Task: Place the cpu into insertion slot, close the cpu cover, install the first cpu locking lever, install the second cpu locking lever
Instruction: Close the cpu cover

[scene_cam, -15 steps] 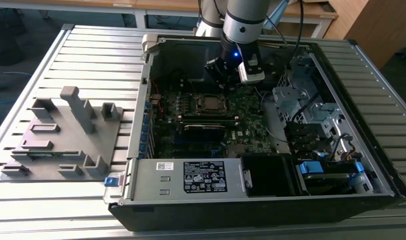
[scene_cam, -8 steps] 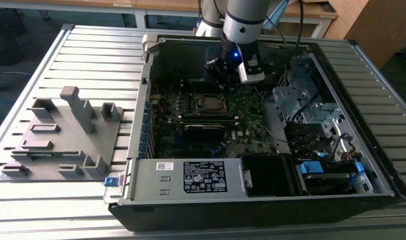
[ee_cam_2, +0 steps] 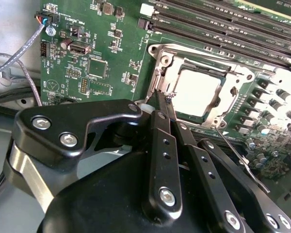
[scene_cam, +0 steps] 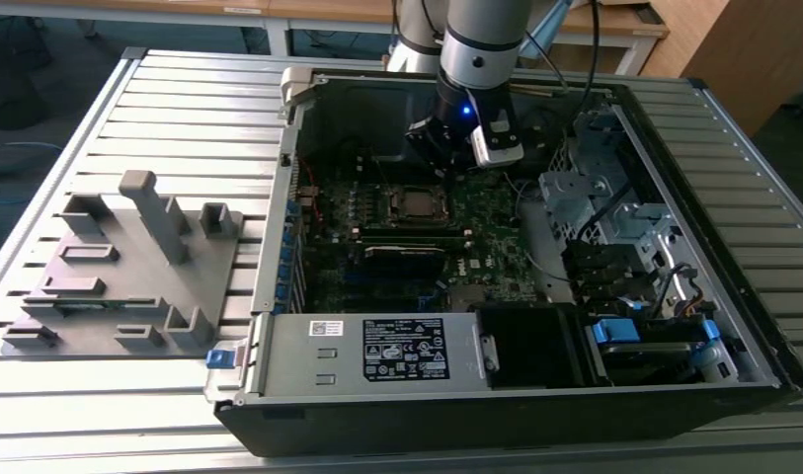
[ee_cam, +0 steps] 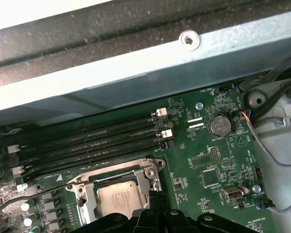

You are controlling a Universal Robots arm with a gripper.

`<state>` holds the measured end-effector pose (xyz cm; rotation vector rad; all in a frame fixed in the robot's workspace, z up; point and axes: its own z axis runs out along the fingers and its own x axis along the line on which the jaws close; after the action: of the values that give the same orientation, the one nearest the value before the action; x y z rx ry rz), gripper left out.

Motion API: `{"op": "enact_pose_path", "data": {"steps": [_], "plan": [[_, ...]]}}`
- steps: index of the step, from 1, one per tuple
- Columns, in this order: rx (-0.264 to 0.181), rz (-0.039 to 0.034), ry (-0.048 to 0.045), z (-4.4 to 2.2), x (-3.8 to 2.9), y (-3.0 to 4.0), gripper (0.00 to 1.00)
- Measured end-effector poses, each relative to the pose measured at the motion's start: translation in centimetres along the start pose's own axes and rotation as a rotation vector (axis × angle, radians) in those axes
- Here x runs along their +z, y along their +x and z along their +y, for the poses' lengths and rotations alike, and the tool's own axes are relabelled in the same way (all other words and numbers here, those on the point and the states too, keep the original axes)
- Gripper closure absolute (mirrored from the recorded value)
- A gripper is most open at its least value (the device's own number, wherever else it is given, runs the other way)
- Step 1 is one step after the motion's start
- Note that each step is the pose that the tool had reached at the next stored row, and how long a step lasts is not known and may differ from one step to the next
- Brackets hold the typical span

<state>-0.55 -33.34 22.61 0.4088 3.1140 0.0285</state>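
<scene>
Exterior view: my gripper [scene_cam: 464, 148] hangs just above the insertion slot [scene_cam: 415, 202]; a printed label [scene_cam: 412, 348] sits well apart from it. Second wrist view: the cpu [ee_cam_2: 196, 92] lies in the slot, the cpu cover [ee_cam_2: 233, 80] down around it, fingers [ee_cam_2: 157, 136] pinched narrow at the cover's edge. First wrist view: board lettering [ee_cam: 217, 138] beside the slot, too small for me to read.

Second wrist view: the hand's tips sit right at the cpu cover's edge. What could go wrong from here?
1. The hand sits at the rim of the cpu cover, close to the cpu. A slip could scrape its metal top or the small parts on the motherboard beside it.
2. A thin locking lever stands away from the cover, near the hand's linkage. It might snag or bend if the hand shifts.
</scene>
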Motion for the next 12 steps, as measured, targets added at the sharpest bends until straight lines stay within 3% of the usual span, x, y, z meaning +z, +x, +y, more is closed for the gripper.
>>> {"op": "enact_pose_path", "data": {"steps": [12], "plan": [[-0.083, -0.0129, -0.002, -0.01, 0.28, 0.02, 0.9]]}}
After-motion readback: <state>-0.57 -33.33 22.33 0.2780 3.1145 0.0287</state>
